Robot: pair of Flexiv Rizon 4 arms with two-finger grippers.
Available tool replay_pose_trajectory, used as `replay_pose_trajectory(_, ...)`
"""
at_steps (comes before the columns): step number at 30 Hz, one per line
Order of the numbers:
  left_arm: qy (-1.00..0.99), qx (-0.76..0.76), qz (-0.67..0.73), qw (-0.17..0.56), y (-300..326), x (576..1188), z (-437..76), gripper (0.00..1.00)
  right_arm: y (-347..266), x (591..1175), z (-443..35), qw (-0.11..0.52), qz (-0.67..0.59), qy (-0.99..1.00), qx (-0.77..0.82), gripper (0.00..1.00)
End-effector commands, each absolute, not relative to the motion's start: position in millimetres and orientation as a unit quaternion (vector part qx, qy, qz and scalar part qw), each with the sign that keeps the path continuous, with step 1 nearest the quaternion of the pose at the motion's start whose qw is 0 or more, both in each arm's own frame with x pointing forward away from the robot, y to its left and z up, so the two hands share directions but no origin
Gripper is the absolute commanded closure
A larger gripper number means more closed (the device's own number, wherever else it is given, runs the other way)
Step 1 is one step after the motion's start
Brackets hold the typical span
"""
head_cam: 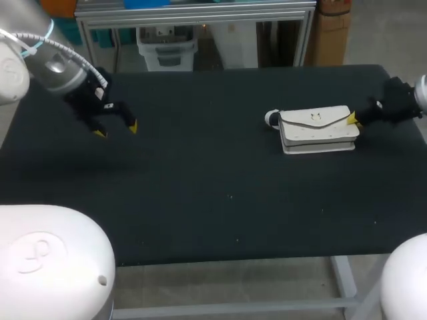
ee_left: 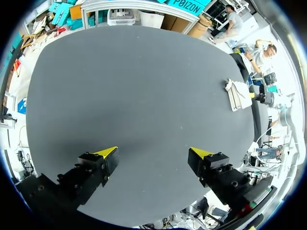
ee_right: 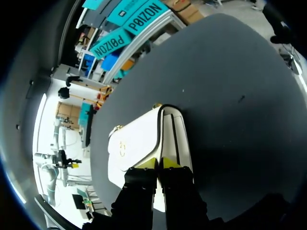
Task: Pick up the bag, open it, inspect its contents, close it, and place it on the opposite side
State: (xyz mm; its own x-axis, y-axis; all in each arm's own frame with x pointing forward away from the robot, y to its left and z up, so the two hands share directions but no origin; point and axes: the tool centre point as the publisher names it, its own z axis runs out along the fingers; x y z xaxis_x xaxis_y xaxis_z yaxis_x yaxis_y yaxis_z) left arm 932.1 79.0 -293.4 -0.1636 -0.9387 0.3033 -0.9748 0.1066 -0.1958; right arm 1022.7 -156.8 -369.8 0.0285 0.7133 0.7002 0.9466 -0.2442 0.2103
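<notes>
A white bag (head_cam: pixel 317 129) lies flat on the dark table (head_cam: pixel 200 173), toward its right side.

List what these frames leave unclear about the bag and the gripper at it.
- Contents of the bag: hidden in every view, since the flap lies over them.
- The clasp: too small in the head view to tell whether it is fastened.
- Left wrist view: the bag is tiny, far across the table.
</notes>
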Motion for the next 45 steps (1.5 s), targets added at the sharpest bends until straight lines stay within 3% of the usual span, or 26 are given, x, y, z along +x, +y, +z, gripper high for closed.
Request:
replay_pose_trajectory(1,-0.743,0.647,0.164,0.049,78,937,-291,0.00,-171,1033,-370,0.178,-0.360,-0.601,-0.691,1.00)
replay_pose_trajectory(20,-0.751,0.643,0.144,0.047,69,945,-293,0.00,-256,1094,-355,0.086,-0.342,-0.578,-0.736,1.00)
replay_pose_trajectory(36,-0.749,0.645,0.142,0.042,69,954,-291,0.00,-256,1094,-355,0.086,-0.342,-0.578,-0.736,1.00)
replay_pose_trajectory(45,-0.752,0.642,0.143,0.043,68,951,-290,0.00,-294,1132,-353,0.054,-0.352,-0.559,-0.749,1.00)
